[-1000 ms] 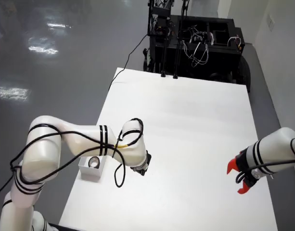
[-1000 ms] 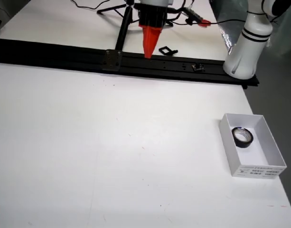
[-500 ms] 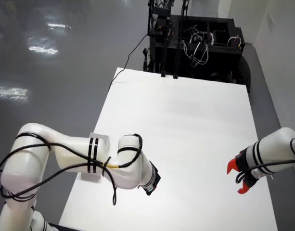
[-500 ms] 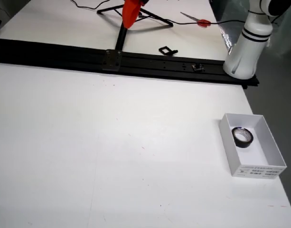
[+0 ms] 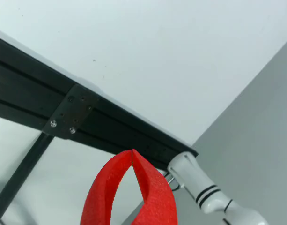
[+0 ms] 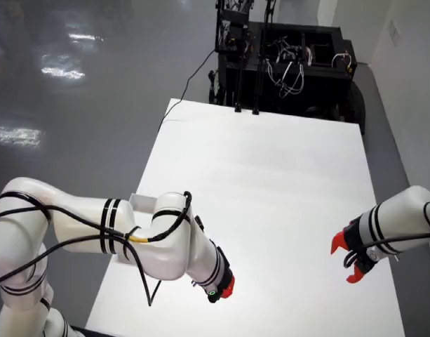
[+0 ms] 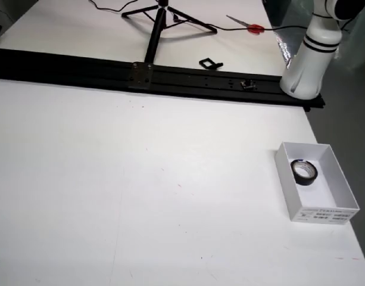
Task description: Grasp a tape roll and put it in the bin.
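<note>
Beside white table (image 6: 285, 182) — glossy grey floor (image 6: 81, 84)

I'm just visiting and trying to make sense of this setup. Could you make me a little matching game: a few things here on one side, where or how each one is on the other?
Things:
1. tape roll
2. white bin
3. claw
4. black rail

Descriptions:
A. red, tips touching, holding nothing
B. lying inside the box
C. running across the white tabletop
D. near the table's right edge in the table-level view

Pairs: 1-B, 2-D, 3-A, 4-C
</note>
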`<state>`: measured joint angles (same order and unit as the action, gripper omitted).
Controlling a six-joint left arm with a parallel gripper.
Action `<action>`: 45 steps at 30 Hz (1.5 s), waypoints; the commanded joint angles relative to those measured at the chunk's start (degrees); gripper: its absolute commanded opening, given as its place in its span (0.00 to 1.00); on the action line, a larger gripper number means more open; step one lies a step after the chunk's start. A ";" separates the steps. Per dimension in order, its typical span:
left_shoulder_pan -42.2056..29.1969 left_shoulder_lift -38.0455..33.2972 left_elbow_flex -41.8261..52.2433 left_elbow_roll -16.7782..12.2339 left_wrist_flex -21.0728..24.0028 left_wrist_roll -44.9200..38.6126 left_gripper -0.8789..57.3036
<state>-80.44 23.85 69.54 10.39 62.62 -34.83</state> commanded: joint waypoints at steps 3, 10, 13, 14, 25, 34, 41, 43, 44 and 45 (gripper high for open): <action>0.11 -7.77 3.50 -8.01 4.79 7.15 0.01; 2.30 -8.47 4.73 -8.01 5.23 5.30 0.01; 3.71 -8.74 5.08 -8.01 5.23 4.95 0.01; 4.06 -8.74 5.17 -8.01 5.23 4.95 0.01; 6.26 -9.44 6.05 -7.84 5.31 5.65 0.01; 6.35 -9.62 6.31 -7.84 5.75 6.27 0.01; 7.49 -9.62 6.31 -7.84 5.75 5.48 0.01; 7.93 -9.62 6.31 -7.84 5.75 5.39 0.01; 8.19 -9.62 6.31 -7.75 5.75 5.39 0.01; 8.46 -9.62 6.31 -7.66 5.75 5.48 0.01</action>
<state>-74.29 14.51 75.57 2.64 68.16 -28.92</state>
